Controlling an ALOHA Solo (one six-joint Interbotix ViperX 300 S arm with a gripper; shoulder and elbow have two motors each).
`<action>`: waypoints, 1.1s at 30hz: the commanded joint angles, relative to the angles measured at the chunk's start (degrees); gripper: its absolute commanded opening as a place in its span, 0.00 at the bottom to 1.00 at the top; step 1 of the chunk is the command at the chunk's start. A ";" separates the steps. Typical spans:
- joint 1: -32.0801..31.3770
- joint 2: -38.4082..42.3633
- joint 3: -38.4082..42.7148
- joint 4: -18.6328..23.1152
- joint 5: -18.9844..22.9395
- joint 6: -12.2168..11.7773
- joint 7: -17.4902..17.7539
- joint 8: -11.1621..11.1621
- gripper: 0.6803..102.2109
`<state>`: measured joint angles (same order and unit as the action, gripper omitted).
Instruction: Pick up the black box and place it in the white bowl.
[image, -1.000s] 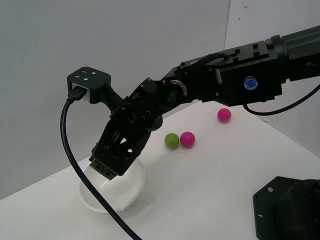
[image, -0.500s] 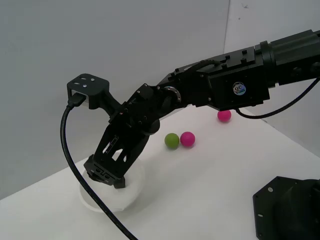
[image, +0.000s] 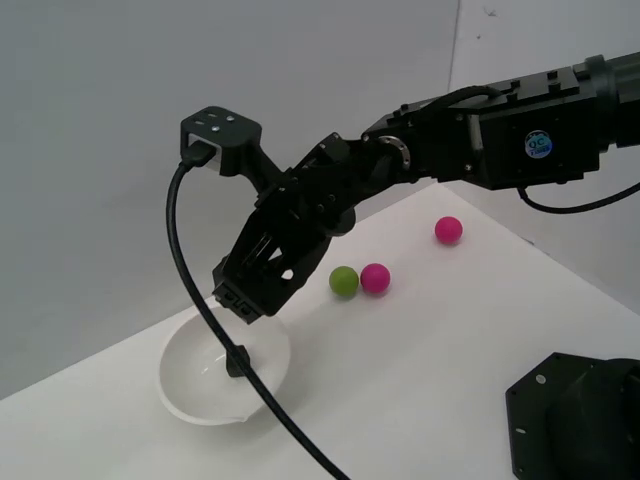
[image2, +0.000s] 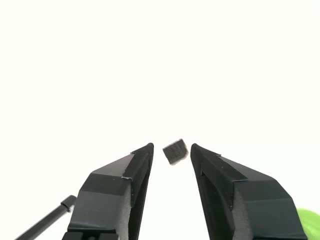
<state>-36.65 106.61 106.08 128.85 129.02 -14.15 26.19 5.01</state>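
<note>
Above the white bowl (image: 200, 385) hangs the gripper (image: 245, 298), jaws spread — the black box (image2: 175, 151) sits loose below its tips, inside the bowl's hollow.

1. Gripper (image: 243, 298) tilted down, above the white bowl (image: 190, 395), not touching it.
2. Small black box (image: 237, 360) inside bowl, below gripper tip, partly behind the cable (image: 200, 310).
3. Green ball (image: 344, 281) & pink ball (image: 375, 277) touching; 2nd pink ball (image: 448, 230) well apart, on exterior view's right.
</note>
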 joint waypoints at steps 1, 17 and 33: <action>1.32 3.69 4.13 1.32 0.88 -0.18 0.62 0.26 0.39; 16.08 19.60 20.21 9.67 9.40 5.89 4.92 0.26 0.39; 26.28 30.15 30.59 15.03 14.68 9.76 5.80 0.26 0.32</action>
<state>-10.55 135.53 135.09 143.70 143.79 -4.13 31.64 5.01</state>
